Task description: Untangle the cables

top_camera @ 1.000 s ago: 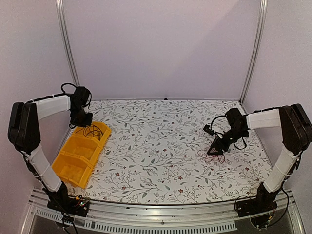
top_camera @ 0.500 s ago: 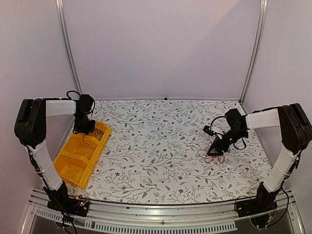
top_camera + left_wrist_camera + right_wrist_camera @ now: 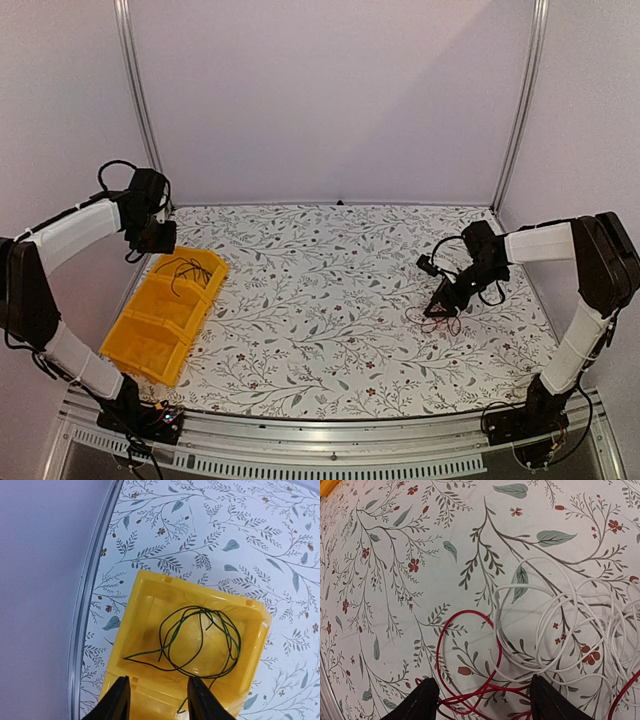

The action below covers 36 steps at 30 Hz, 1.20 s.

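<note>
The left end effector (image 3: 159,702) has risen open, leaving the dark cable (image 3: 200,611) in the yellow bin (image 3: 150,587); the right end effector (image 3: 485,702), open, straddles the tangled red cable (image 3: 465,612) and white cables (image 3: 520,586).

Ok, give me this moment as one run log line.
left end effector: open, empty, above yellow bin | dark cable: coiled in bin | right end effector: open, over red cable and white cable

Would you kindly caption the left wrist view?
Left gripper, jaws open, above a yellow bin holding a loose coil of dark cable.
</note>
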Motion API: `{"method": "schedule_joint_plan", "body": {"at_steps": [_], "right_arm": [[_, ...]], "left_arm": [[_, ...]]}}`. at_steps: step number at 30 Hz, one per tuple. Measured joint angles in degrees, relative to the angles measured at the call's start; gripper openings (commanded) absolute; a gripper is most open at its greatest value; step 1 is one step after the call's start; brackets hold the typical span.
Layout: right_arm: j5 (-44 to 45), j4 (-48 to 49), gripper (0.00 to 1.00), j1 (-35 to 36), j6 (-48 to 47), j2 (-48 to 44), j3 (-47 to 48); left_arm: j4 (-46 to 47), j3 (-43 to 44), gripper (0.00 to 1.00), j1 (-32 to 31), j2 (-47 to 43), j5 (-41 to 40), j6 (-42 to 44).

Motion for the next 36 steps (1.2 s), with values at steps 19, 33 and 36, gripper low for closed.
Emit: {"method": "schedule_joint_plan", "body": {"at_steps": [19, 33, 36], "right_arm": [[-0.87, -0.13, 0.67, 0.0, 0.0, 0.0, 0.2], [-0.85, -0.15, 0.67, 0.0, 0.0, 0.0, 0.2], [-0.85, -0.15, 0.67, 0.0, 0.0, 0.0, 0.2]], "left_arm": [[2.71, -7.45, 0.14, 0.02, 3.43, 10.62, 2.67], [6.78, -5.64, 0.0, 0.0, 10.36, 6.86, 5.27], [7.93, -4.11, 0.0, 0.0, 14.73, 5.75, 5.66]]}}
